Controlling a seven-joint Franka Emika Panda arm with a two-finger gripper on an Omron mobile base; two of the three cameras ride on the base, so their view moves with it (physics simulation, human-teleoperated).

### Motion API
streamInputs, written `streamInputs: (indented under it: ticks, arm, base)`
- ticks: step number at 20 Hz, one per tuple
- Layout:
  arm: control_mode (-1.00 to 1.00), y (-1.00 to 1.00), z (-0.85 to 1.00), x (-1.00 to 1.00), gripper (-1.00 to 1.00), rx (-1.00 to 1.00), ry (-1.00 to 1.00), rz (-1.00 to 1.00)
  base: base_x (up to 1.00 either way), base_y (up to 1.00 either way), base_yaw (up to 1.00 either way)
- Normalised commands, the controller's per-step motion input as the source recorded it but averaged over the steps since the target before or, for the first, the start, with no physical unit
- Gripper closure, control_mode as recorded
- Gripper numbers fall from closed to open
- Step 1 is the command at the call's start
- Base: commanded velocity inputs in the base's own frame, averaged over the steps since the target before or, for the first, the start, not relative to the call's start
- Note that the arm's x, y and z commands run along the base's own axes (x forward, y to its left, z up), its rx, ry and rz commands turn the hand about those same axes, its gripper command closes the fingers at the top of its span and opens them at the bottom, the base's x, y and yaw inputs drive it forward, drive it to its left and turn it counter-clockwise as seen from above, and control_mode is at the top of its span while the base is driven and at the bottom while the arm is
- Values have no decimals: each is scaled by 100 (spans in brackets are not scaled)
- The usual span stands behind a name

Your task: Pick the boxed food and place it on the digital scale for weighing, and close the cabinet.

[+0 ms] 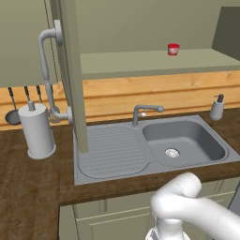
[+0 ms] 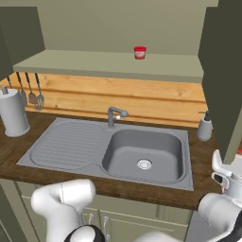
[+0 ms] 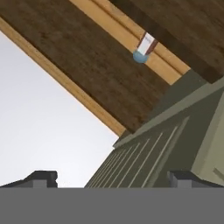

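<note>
Fingertips (image 3: 41, 177) of the dark two-finger gripper (image 3: 111, 178) stand spread wide at the bottom of the hand view with nothing between them; past them lie a dark wooden counter (image 3: 96, 65) with a pale edge, an olive panelled cupboard front (image 3: 148, 153) and a small blue-and-white object (image 3: 143, 50) too small to identify.

From the base cameras, the grey steel sink (image 1: 117, 154) with its drainboard and curved grey tap (image 1: 143, 112) serves as the landmark. Above the sink hangs the olive-grey wall cabinet (image 1: 154, 63), open, its left door (image 1: 72, 70) swung out edge-on over the drainboard, a light grey tubular handle (image 1: 47, 70) on it; the right door (image 2: 224, 71) juts out at the sink's right. On the cabinet shelf stands a tiny red-lidded jar (image 1: 173, 49). Left of the sink stand a grey paper towel roll (image 1: 36, 131) and hanging utensils (image 1: 14, 112); right of it, a grey soap dispenser (image 1: 217, 108). I cannot find the boxed food.
</note>
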Motion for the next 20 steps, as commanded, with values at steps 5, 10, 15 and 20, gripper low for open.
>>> streamInputs:
  ticks: [5, 10, 15, 20]
  arm:
    - [-100, 32, 84, 4, -100, -11, 15, 4]
    - [-100, 53, 88, 8, -100, -25, 22, 5]
    - [-100, 75, 92, 10, -100, -34, 35, 3]
    - [-100, 98, 80, 11, -100, -52, 24, 0]
  base:
    - [0, 0, 0]
    - [0, 0, 0]
    - [0, 0, 0]
    - [0, 0, 0]
